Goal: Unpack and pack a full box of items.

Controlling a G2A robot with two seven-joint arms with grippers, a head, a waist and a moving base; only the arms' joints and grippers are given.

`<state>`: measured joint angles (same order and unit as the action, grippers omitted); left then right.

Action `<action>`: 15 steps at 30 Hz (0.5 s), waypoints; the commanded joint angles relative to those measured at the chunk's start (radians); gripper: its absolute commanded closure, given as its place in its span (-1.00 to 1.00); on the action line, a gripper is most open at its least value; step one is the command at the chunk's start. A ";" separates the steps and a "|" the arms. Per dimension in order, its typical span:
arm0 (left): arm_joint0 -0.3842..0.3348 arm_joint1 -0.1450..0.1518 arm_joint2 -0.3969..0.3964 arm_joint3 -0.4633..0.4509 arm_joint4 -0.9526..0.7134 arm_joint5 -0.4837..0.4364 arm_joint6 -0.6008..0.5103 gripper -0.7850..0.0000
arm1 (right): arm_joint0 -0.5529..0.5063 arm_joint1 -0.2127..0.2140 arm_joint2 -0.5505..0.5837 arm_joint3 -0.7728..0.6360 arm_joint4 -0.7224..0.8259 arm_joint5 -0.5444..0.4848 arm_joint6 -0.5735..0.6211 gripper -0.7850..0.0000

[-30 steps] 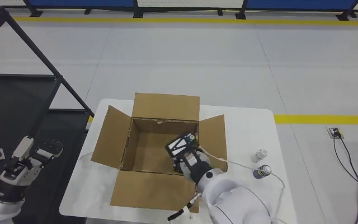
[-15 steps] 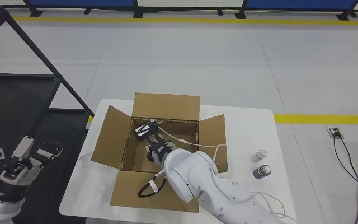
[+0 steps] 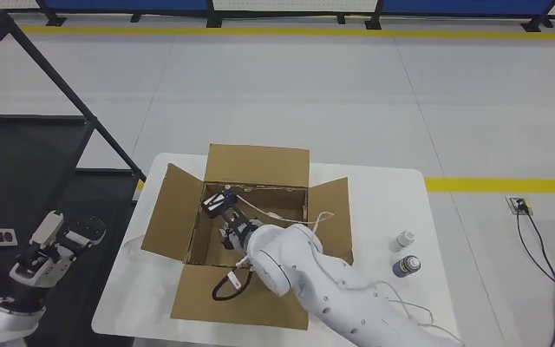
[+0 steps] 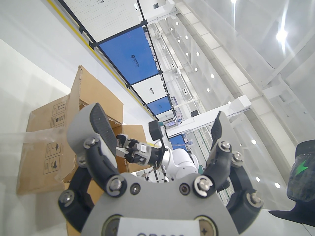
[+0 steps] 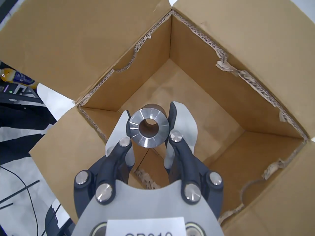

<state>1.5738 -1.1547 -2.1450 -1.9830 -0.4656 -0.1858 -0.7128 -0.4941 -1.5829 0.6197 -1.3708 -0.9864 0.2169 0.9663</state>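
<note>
An open cardboard box [image 3: 252,165] stands on the white table [image 3: 381,199], its flaps folded outward. My right gripper [image 5: 149,114] is over the box's inside, shut on a short steel cylinder [image 5: 149,128] with a hole through its middle; in the top view the right gripper [image 3: 227,227] sits near the box's far left corner. The box floor [image 5: 172,84] under it looks bare. My left gripper [image 4: 157,121] is off the table's left side, tilted upward, open and holding nothing; the top view has the left gripper [image 3: 69,238] beside the table's left edge. The box [image 4: 44,148] also appears in the left wrist view.
Two small bottles [image 3: 404,240] [image 3: 408,265] stand on the table right of the box. A dark metal frame [image 3: 69,95] rises at the left. A yellow floor line [image 3: 490,184] runs past the table's right side.
My right arm swung from the box's right side across to its far left corner, carrying the cylinder. The left gripper shifted slightly.
</note>
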 commanded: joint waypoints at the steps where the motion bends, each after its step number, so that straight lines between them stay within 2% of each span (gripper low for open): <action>1: 0.008 0.000 -0.002 -0.001 -0.002 -0.003 0.003 -1.00 | 0.068 -0.036 -0.031 0.148 0.047 0.015 -0.016 1.00; 6: 0.030 0.000 -0.021 0.006 -0.063 0.009 0.003 -1.00 | 0.179 -0.138 -0.118 0.443 0.101 0.089 -0.064 1.00; 10: 0.037 0.001 -0.048 0.018 -0.117 0.038 0.002 -1.00 | 0.220 -0.210 -0.151 0.645 0.172 0.060 -0.108 1.00; 15: 0.037 0.001 -0.050 0.020 -0.124 0.042 0.002 -1.00 | 0.248 -0.284 -0.167 0.831 0.224 0.034 -0.184 1.00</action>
<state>1.6109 -1.1533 -2.1949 -1.9629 -0.5900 -0.1438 -0.7106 -0.2511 -1.8549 0.4538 -0.5803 -0.7692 0.2571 0.8013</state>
